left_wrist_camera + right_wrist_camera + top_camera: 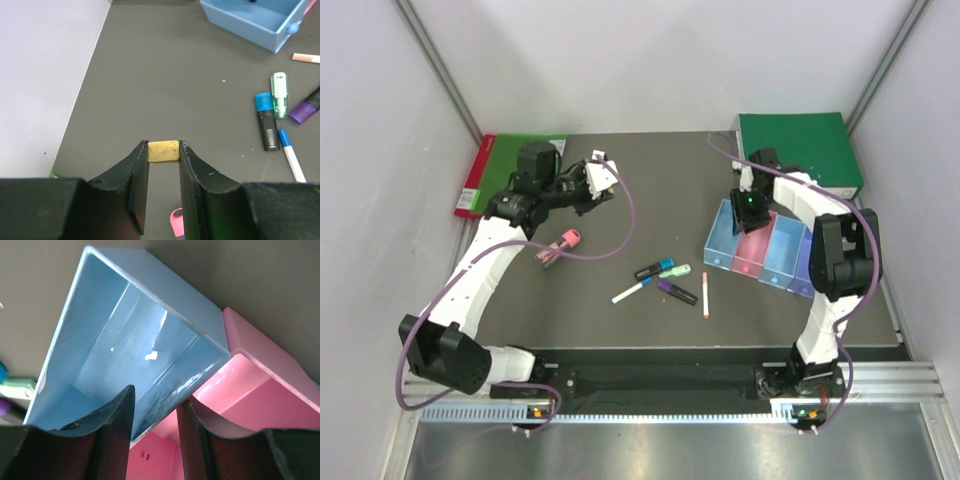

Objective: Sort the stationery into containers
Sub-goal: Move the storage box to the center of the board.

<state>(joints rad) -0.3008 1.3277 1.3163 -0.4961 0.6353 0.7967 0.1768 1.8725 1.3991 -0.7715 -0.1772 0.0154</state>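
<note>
Left wrist: left tool [163,150] clamps yellow eraser [163,151], long axis crosswise between fingers.

Left tool [163,150] clamped, right tool [156,402] narrowly parted.

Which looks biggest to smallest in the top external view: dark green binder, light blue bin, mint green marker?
1. dark green binder
2. light blue bin
3. mint green marker

The gaps are clear; nearness to the camera doesn't blur this order.
</note>
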